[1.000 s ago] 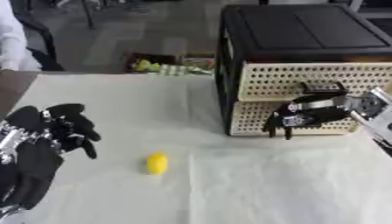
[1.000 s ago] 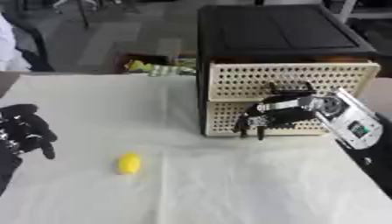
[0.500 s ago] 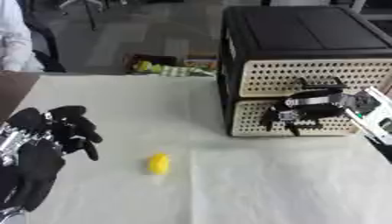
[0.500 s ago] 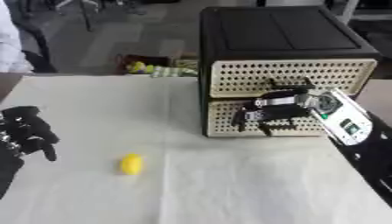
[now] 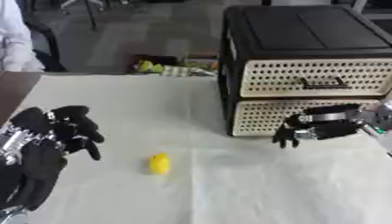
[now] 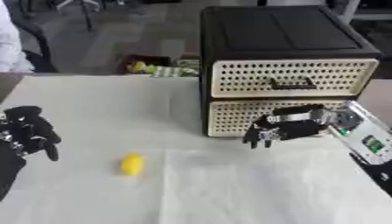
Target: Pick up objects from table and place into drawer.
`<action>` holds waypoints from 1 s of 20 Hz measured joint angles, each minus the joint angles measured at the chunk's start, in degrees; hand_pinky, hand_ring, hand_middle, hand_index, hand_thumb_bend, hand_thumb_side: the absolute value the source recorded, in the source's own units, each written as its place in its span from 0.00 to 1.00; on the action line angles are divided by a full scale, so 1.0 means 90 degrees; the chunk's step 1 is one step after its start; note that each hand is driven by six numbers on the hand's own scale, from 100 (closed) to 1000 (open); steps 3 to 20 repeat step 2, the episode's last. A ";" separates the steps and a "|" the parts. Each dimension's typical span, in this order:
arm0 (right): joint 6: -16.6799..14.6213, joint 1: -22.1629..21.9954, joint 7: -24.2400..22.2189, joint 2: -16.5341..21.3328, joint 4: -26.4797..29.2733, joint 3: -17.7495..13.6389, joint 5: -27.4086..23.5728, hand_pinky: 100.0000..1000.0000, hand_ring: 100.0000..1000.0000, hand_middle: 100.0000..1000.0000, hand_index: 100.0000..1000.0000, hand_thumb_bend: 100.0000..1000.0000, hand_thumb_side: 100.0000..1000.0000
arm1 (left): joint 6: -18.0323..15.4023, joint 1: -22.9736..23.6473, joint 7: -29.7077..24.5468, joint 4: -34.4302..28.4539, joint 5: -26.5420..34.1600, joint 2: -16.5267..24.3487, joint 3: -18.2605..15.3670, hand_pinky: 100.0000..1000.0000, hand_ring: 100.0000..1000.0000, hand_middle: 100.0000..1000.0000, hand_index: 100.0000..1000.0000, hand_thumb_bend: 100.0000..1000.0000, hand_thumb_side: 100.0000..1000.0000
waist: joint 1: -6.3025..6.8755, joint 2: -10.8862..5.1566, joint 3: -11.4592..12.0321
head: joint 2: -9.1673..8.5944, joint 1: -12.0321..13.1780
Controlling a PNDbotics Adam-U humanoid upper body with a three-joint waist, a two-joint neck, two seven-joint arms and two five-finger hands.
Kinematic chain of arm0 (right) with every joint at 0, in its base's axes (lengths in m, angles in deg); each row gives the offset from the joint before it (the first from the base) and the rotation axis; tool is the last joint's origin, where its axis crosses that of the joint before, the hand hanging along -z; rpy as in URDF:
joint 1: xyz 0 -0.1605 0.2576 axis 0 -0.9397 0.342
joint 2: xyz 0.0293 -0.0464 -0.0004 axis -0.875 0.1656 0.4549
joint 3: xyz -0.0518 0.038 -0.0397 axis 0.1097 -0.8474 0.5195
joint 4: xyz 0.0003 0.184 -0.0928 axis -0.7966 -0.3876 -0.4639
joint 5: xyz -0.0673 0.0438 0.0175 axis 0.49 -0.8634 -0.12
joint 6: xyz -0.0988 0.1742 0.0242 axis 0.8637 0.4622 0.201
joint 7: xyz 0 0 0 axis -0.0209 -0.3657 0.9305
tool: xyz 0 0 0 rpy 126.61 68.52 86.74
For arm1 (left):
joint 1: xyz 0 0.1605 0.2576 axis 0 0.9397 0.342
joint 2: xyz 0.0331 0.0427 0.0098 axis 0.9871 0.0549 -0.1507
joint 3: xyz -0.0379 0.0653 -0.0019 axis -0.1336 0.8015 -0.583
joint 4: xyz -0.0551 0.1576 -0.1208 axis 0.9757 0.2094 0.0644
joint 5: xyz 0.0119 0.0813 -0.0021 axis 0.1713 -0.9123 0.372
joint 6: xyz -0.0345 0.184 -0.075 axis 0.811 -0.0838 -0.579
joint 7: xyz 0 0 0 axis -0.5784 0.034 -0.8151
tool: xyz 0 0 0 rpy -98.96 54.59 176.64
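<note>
A small yellow object (image 5: 159, 163) lies on the white table cloth, left of centre. The black cabinet (image 5: 306, 30) stands at the back right with two cream perforated drawers, both closed; the upper drawer handle (image 5: 323, 83) shows. My right hand (image 5: 325, 125) hangs in front of the lower drawer (image 5: 260, 116), fingers pointing left with drooping tips, holding nothing that I can see. It hides that drawer's handle. My left hand (image 5: 46, 144) rests open at the lower left, fingers pointing right, well left of the yellow object.
Beyond the table's far edge (image 5: 115, 74) lies a floor with a box of yellow and green items (image 5: 165, 68). A person's white sleeve (image 5: 15, 39) shows at the upper left. A silver part of my right forearm (image 6: 360, 131) comes in from the right.
My right hand has shifted a little, still in front of the lower drawer. The left hand and the yellow object have stayed put.
</note>
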 measured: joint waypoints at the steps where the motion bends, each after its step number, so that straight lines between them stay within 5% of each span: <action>1: 0.0041 -0.0116 -0.0026 0.0093 0.0247 -0.0031 -0.0123 0.64 0.87 0.58 0.80 0.02 1.00 | -0.0002 0.0000 0.0001 0.0000 0.0008 0.0000 0.0000 0.39 0.54 0.53 0.76 0.04 0.97 | 0.0003 -0.0001 -0.0006 | 0.0001 0.0001; 20: 0.0090 -0.0217 -0.0052 0.0178 0.0486 -0.0083 -0.0247 0.64 0.87 0.58 0.80 0.02 1.00 | -0.0005 0.0000 0.0005 0.0000 0.0020 0.0000 0.0000 0.39 0.54 0.53 0.76 0.04 0.97 | 0.0008 -0.0004 -0.0011 | 0.0002 0.0003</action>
